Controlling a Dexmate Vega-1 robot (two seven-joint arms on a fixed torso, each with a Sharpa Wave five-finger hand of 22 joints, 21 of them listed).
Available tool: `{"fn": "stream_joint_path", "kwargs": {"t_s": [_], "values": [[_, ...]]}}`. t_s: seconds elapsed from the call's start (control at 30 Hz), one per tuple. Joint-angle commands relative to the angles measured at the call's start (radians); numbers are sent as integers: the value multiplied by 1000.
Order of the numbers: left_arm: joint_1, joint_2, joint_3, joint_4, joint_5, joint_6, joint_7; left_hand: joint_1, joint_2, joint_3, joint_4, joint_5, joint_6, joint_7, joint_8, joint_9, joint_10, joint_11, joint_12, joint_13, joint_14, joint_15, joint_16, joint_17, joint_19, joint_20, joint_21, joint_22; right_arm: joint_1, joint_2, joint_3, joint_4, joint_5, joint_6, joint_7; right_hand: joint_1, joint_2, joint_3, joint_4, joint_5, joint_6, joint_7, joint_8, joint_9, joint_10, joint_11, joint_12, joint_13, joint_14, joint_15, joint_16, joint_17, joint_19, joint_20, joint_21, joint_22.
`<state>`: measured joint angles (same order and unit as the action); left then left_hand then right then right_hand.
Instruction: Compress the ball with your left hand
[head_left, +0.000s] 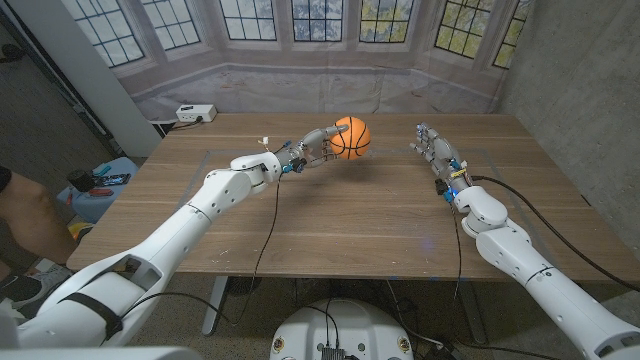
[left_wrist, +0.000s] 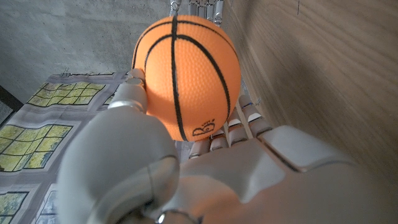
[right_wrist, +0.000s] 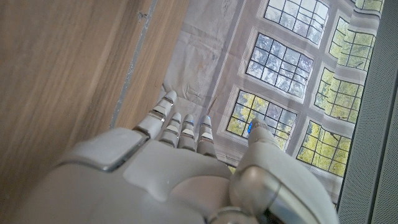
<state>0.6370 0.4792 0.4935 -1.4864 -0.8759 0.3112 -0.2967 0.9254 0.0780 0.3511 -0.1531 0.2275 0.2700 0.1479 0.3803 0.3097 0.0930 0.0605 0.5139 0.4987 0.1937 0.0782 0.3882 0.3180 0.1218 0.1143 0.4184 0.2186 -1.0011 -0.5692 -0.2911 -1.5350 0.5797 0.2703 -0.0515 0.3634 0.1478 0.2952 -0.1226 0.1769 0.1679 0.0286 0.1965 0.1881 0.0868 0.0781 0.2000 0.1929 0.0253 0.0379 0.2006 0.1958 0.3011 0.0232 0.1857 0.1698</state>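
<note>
An orange ball (head_left: 351, 137) with black basketball lines is held up above the wooden table (head_left: 360, 220), near its far middle. My left hand (head_left: 312, 148) grips it from the left, thumb on one side and fingers on the other. In the left wrist view the ball (left_wrist: 186, 74) sits between the thumb (left_wrist: 127, 93) and the fingers (left_wrist: 239, 121). My right hand (head_left: 436, 150) stands over the table to the right of the ball, fingers straight and apart, holding nothing. The right wrist view shows that hand (right_wrist: 180, 168) with its fingers stretched out.
A white power strip (head_left: 195, 113) lies at the table's far left corner. A person's leg (head_left: 25, 215) shows at the left edge beside a blue bin (head_left: 100, 185). Cables run along both arms over the table's front half.
</note>
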Motion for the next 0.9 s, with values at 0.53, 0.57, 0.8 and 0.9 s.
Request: {"fn": "stream_joint_path", "kwargs": {"t_s": [0.53,0.57,0.8,0.9], "values": [[-36,-26,11,46,27,9,24,76,-9,2,-17,6,180,-39,68,18,194,-51,58,8,195,-82,90,15,164,-23,81,0,-3,15,7,6,-19,23,-42,-2,2,4,-2,1,14,0,0,3,9,5,4,6,2,5,5,2,3,2,8,2],[-34,-26,10,44,27,9,28,85,-10,3,-20,6,193,-41,73,19,207,-55,61,9,209,-90,96,16,174,-26,87,-1,-3,15,7,6,-21,23,-43,-2,2,4,-2,1,14,0,0,3,9,5,5,6,2,4,5,2,3,2,8,2],[-13,-27,-5,16,20,19,81,136,-15,9,-21,6,300,-61,124,32,329,-89,93,14,326,-128,147,25,272,-45,138,-2,-5,14,7,1,-22,23,-42,-2,2,4,-2,1,15,0,1,3,9,5,4,6,3,5,5,2,4,3,8,2],[-2,-27,-13,2,17,22,109,152,-13,13,-20,7,338,-70,142,37,361,-102,100,16,362,-146,162,28,304,-47,156,-2,-5,12,6,-2,-22,20,-41,-2,2,4,-2,1,15,1,0,3,8,5,4,6,3,5,5,2,4,3,8,2]]}}
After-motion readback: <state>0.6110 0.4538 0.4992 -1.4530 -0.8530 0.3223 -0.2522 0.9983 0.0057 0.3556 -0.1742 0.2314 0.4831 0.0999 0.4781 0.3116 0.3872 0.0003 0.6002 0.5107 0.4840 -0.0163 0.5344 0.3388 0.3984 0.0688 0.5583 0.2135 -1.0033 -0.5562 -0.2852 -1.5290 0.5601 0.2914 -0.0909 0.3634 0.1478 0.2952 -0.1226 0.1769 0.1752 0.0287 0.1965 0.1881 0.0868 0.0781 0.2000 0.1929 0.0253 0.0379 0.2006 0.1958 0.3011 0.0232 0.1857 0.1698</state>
